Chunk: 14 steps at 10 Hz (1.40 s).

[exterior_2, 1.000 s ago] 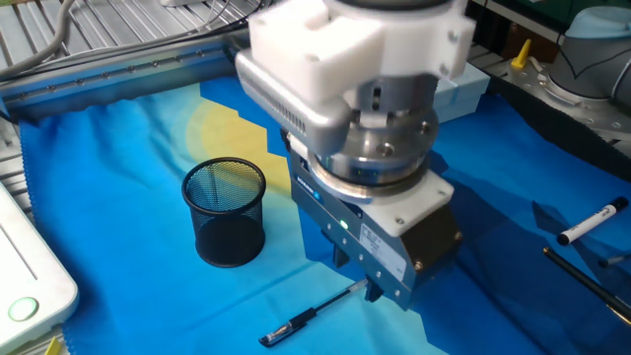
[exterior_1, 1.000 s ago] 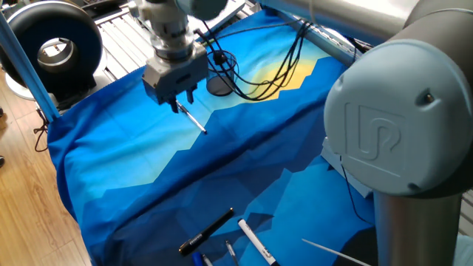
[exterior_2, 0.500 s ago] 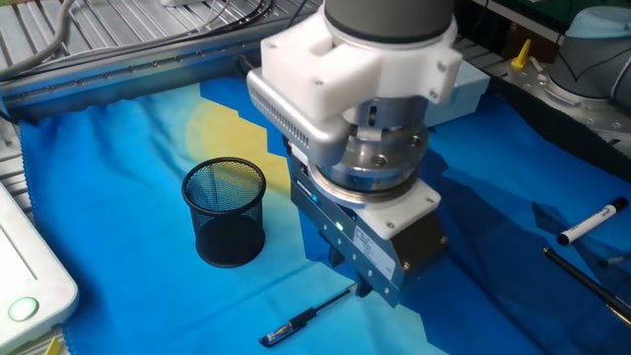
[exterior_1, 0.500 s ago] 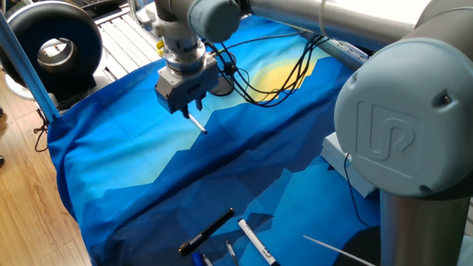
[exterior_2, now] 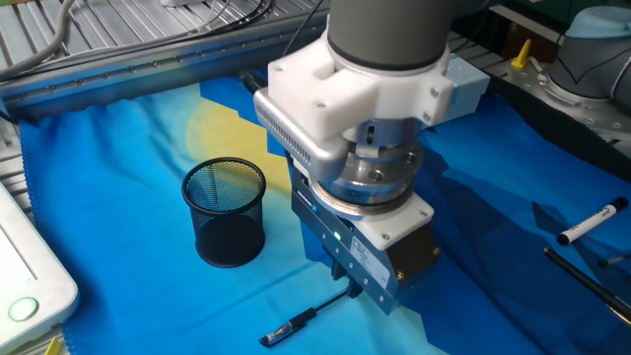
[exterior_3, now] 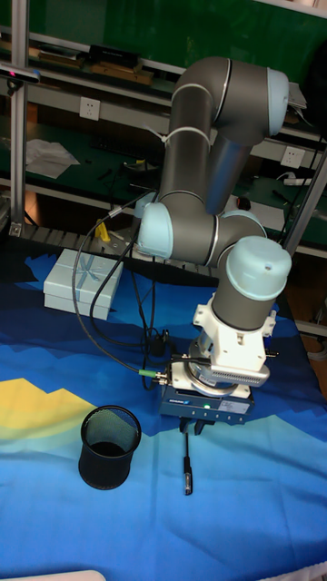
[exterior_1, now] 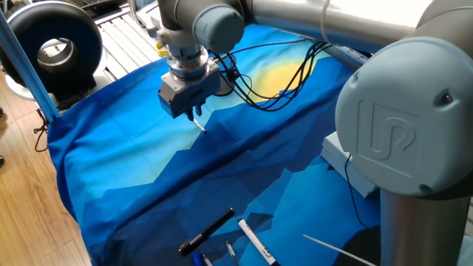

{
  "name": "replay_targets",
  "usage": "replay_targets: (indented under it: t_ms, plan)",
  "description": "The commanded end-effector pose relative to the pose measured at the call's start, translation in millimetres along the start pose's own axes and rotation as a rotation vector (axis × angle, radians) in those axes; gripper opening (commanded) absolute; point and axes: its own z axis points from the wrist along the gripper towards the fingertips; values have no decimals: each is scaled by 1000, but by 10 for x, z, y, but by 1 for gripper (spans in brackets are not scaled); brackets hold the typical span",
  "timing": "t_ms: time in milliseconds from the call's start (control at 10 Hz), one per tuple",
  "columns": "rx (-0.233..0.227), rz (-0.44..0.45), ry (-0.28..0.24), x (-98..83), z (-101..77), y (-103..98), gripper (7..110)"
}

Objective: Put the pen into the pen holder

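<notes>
The pen (exterior_2: pixel 302 319) lies flat on the blue cloth, silvery barrel with a dark end toward the camera. It also shows in the tall fixed view as the pen (exterior_3: pixel 188 463), and only its tip (exterior_1: pixel 199 125) peeks out in one fixed view. My gripper (exterior_3: pixel 191 426) hangs low over the pen's far end, fingers pointing down and closing on the barrel. The pen holder (exterior_2: pixel 227 212), a black mesh cup, stands upright to the left of the gripper (exterior_2: pixel 353 292); the cup (exterior_3: pixel 109 447) holds nothing. In one fixed view the gripper (exterior_1: pixel 191 113) hides the cup.
A thick black marker (exterior_1: pixel 207 230) and a white marker (exterior_1: pixel 255 242) lie near the cloth's front edge. A light blue box (exterior_3: pixel 84 281) sits at the back left. Cables (exterior_1: pixel 259 81) trail from the wrist across the cloth. A white case (exterior_2: pixel 30 286) stands at the left edge.
The gripper has come down and shifted slightly along the pen toward its dark end. The pen and the cup have not moved.
</notes>
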Motion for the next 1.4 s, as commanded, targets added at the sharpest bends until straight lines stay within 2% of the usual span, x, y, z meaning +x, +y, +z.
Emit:
replay_targets:
  t_ms: [0,300,400,1000,1100,1300]
  plan:
    - [-13,7,-5,22,47,14,22]
    - [-17,-7,-22,60,102,-5,22]
    - [-17,-8,-23,71,104,-12,44]
    - [-27,-10,-30,103,116,26,44]
    - [-29,-8,-31,98,130,30,22]
    - [-35,-7,-36,85,144,49,22]
